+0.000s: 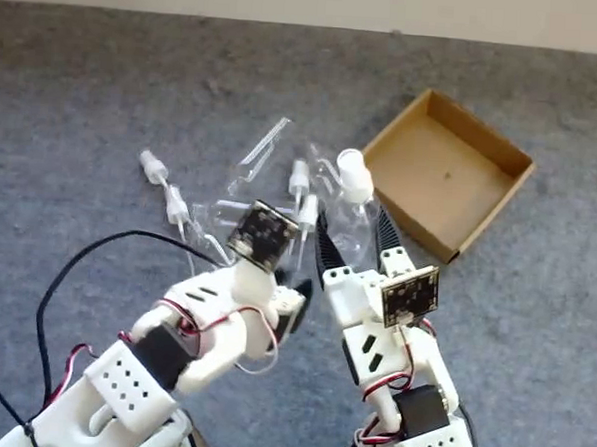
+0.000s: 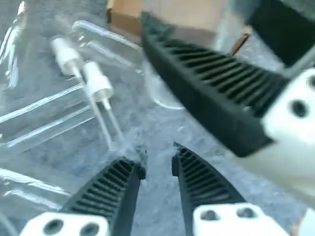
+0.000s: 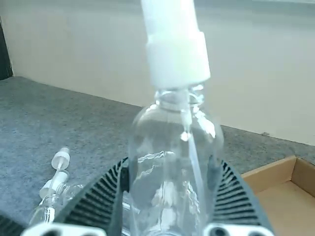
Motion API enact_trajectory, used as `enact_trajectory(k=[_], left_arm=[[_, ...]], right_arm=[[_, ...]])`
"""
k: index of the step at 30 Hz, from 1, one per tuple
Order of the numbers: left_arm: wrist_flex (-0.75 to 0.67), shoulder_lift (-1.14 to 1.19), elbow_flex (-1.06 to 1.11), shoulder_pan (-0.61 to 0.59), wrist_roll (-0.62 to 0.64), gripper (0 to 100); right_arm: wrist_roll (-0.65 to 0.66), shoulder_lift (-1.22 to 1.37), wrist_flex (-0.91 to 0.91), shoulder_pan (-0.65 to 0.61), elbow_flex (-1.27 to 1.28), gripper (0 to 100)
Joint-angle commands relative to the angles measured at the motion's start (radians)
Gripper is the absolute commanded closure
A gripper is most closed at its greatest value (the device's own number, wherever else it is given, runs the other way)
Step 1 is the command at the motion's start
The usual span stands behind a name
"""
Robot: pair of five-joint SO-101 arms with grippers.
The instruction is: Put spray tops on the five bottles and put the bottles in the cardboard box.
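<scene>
Clamped in the right gripper (image 1: 354,224) near the table's (image 1: 95,93) middle, just beside the cardboard box (image 1: 434,163), the bottle (image 3: 172,152) could shed its seemingly loose spray top (image 3: 175,51) if tilted; the left gripper (image 2: 157,166) sits narrowly parted, empty.

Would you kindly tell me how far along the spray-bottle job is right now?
Done: nothing is boxed yet; the cardboard box is empty. In hand: the right end effector grips one bottle with a spray top sitting on its neck. Remaining: boxing it, then fitting the loose spray tops onto the bare bottles lying on the table. The left end effector is open and empty.
</scene>
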Motion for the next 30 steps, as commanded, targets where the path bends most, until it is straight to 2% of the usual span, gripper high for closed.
enact_trajectory(k=[1,5,8,17,23,26,30], left_arm=[[-0.069,-0.019,-0.002,0.104,0.107,93],[-0.089,-0.019,0.002,0.156,0.144,93],[-0.176,-0.019,0.059,0.156,0.173,93],[-0.776,-0.019,0.369,0.148,0.219,93],[-1.074,-0.019,0.501,0.147,0.219,93],[-1.135,-0.018,0.509,0.096,0.219,93],[-1.135,-0.018,0.506,0.002,0.221,93]], right_arm=[[0.009,-0.018,-0.027,0.013,0.079,87.8],[0.009,-0.018,-0.025,0.013,0.079,87.8],[0.009,-0.018,-0.024,0.013,0.076,87.8],[0.008,-0.018,-0.022,0.018,0.074,87.8],[0.008,-0.018,-0.022,0.019,0.074,87.8],[0.008,-0.018,-0.022,0.018,0.074,87.8],[0.008,-0.018,-0.021,0.013,0.074,87.8]])
